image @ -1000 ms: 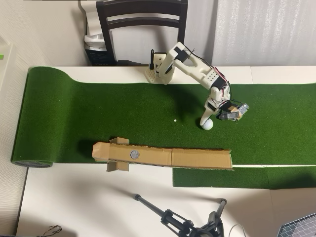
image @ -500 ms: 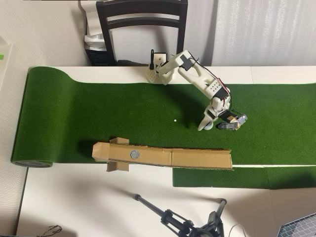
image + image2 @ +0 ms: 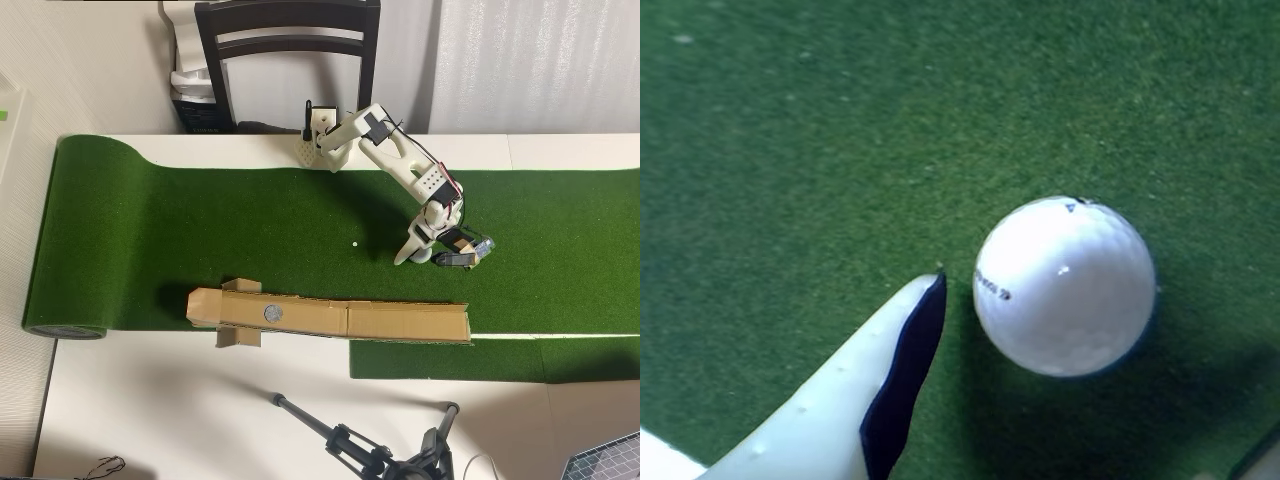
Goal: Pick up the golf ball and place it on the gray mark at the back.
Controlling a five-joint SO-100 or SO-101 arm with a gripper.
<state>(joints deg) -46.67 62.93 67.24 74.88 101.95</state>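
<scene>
- Close by one white finger [image 3: 840, 400] in the wrist view, the ball [image 3: 1064, 286] sits on green turf [image 3: 790, 150] — untouched.
- End effector [image 3: 437, 253]: spread wide open.
- Gray mark [image 3: 272, 313] lies on the cardboard [image 3: 400, 322] — well left of the arm, overhead.

Arm [image 3: 400, 160]: white plastic links, blocky and angular, 3D-printed look. Black motor blocks are set into the joints, and thin dark cables run along the upper link. Small dark dots, screws or holes, pepper the flat link face just above the wrist. Base [image 3: 318, 140], next to the chair [image 3: 288, 50], is white with a perforated pad. Gripper [image 3: 440, 255]: white, with a black-and-tan module beside it. In the wrist view, one finger [image 3: 855, 395] is pale glossy white, tapering, with a dark navy pad on its inner edge.
</scene>
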